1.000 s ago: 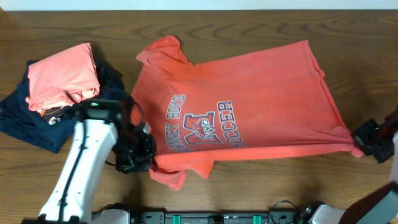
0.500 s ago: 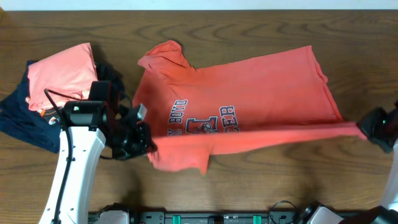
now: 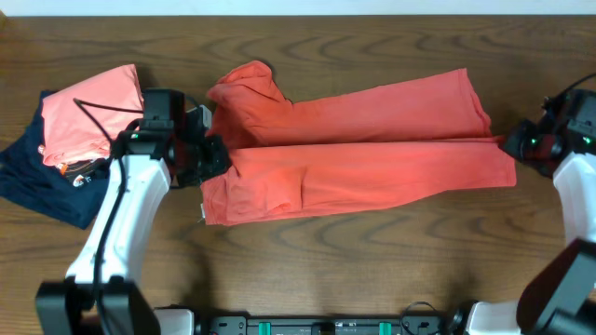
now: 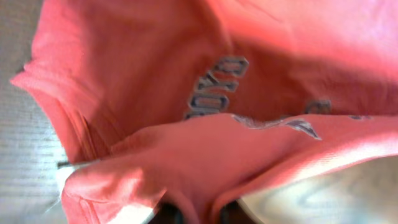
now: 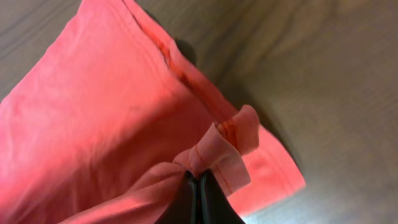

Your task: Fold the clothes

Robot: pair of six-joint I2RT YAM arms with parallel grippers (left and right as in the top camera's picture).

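Observation:
The orange-red T-shirt point(image 3: 363, 149) lies across the middle of the table, its near half folded up over the chest print, so it forms a long band. My left gripper point(image 3: 216, 156) is starting to open on the shirt's left edge by the sleeve. My right gripper point(image 3: 514, 146) is shut on the shirt's right hem. In the left wrist view the shirt point(image 4: 155, 74) fills the frame, part of the blue-and-white print point(image 4: 214, 87) shows under the folded layer, and the fingers point(image 4: 199, 214) are mostly hidden by cloth. In the right wrist view the fingers point(image 5: 198, 186) pinch a bunched hem point(image 5: 224, 149).
A salmon-pink folded garment point(image 3: 93, 113) lies on a dark navy garment point(image 3: 42, 181) at the left, close behind my left arm. Bare wooden table point(image 3: 372, 261) runs along the front.
Both grippers carried the shirt's near edge away from the front and up over the chest. The print, visible before, is now covered in the overhead view.

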